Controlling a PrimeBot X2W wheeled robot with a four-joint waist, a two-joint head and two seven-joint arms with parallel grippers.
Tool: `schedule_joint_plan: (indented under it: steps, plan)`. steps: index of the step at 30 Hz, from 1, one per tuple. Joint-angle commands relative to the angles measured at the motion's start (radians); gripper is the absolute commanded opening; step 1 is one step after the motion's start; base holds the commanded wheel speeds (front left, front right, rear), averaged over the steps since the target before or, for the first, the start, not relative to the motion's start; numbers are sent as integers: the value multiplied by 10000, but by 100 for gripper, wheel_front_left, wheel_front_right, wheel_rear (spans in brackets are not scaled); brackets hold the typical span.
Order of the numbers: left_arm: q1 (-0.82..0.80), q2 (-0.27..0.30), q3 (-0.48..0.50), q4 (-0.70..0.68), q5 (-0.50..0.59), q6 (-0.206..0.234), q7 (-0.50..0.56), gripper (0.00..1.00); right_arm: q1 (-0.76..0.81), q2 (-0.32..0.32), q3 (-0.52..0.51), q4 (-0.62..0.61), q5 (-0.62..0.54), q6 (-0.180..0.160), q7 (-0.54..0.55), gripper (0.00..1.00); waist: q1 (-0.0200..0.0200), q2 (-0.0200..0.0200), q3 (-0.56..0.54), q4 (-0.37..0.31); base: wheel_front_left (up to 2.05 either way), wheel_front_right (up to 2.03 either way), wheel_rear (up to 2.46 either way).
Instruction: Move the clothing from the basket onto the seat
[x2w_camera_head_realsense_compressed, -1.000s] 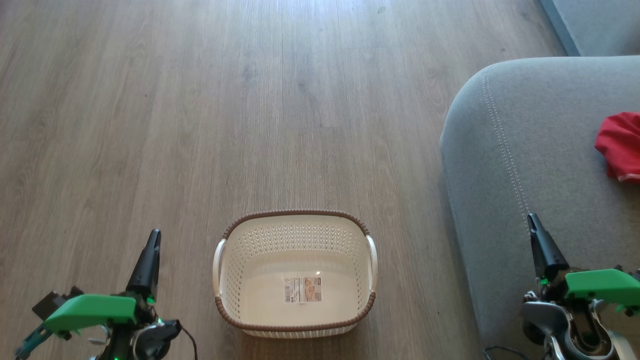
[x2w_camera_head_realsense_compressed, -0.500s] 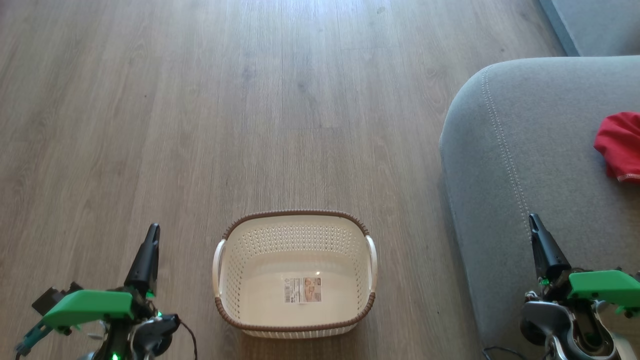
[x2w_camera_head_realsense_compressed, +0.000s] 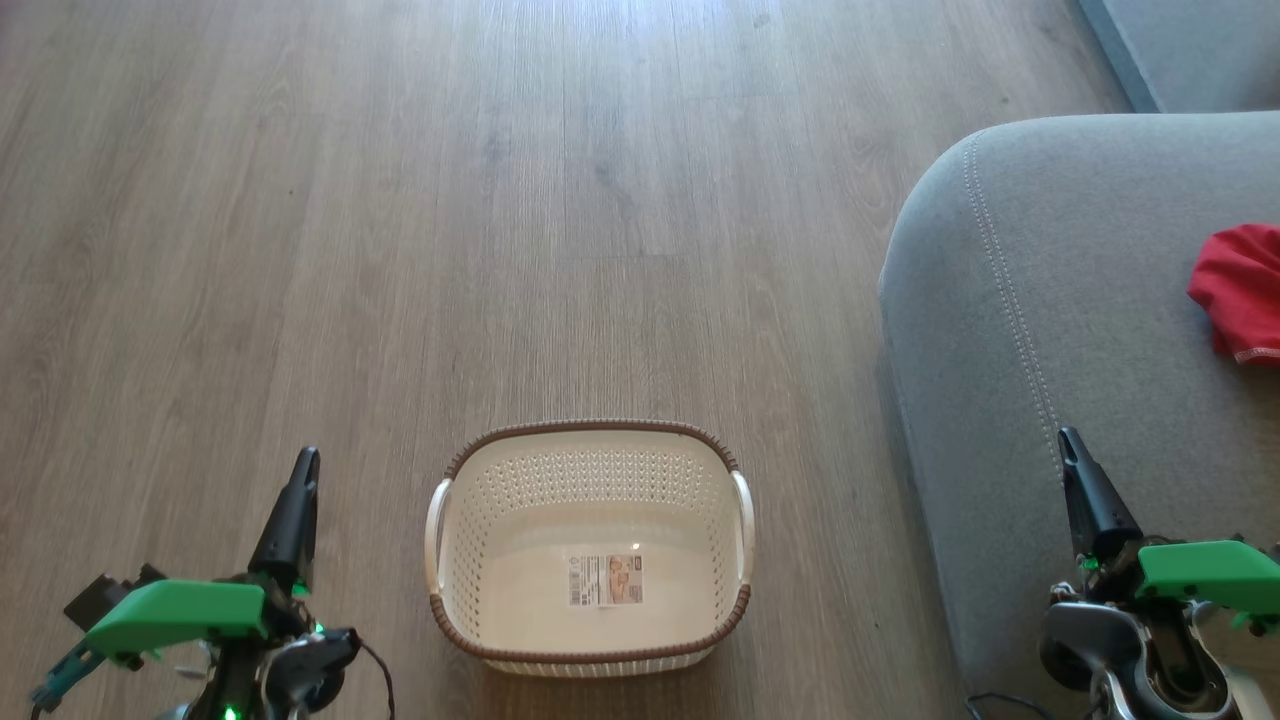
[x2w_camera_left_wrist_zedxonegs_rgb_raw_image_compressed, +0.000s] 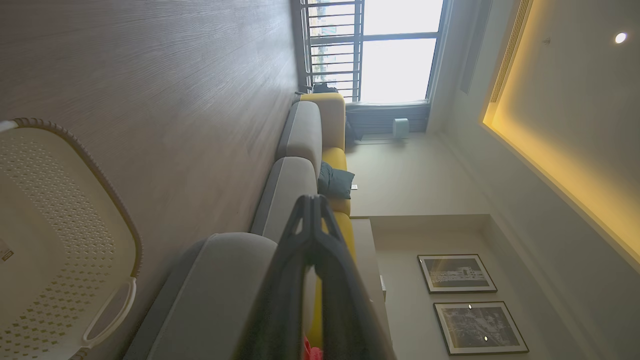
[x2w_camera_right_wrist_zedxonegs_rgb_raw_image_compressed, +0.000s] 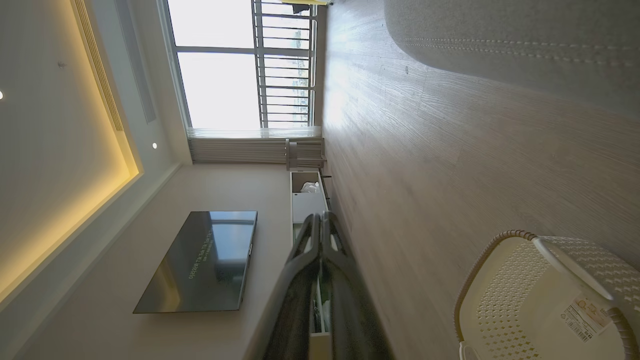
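**Left claw (x2w_camera_head_realsense_compressed: 309, 457) and right claw (x2w_camera_head_realsense_compressed: 1067, 435) both closed tight, holding nothing**

The left claw hangs at the lower left of the head view. Its two dark fingers are pressed together into a single point with nothing between them. It is over the wood floor (x2w_camera_head_realsense_compressed: 500, 200), to the left of the basket (x2w_camera_head_realsense_compressed: 590, 426) and apart from it. In the left wrist view, the left claw (x2w_camera_left_wrist_zedxonegs_rgb_raw_image_compressed: 312, 197) has its tips meeting, with the basket (x2w_camera_left_wrist_zedxonegs_rgb_raw_image_compressed: 60, 200) off to one side.

The right claw sits at the lower right of the head view, its fingers likewise closed on each other and carrying nothing. Its point is over the near part of the seat (x2w_camera_head_realsense_compressed: 1050, 280). In the right wrist view, the right claw (x2w_camera_right_wrist_zedxonegs_rgb_raw_image_compressed: 322, 215) also meets at the tip, and the basket (x2w_camera_right_wrist_zedxonegs_rgb_raw_image_compressed: 505, 280) stands on the floor nearby.

The basket stands upright on the floor between the two claws, just left of the seat. Its perforated walls and pale bottom are in plain sight, with a label (x2w_camera_head_realsense_compressed: 605, 579) lying flat on the bottom.

The clothing (x2w_camera_head_realsense_compressed: 1240, 290) is a red garment with a pale hem. It lies on the seat at the right edge of the head view, cut off by the frame and well apart from the basket and both claws.
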Motion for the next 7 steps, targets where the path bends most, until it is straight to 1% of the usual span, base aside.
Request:
schedule_joint_plan:
  steps: [1,7]
  plan:
    - [-466,113,407,-289,-49,-92,58,0,-507,43,173,-317,27,0,80,0,0,0,0,0,0,0,0]
    - [-467,111,412,-289,-46,-92,61,0,-508,48,165,-316,20,0,86,0,0,0,0,0,0,0,0]
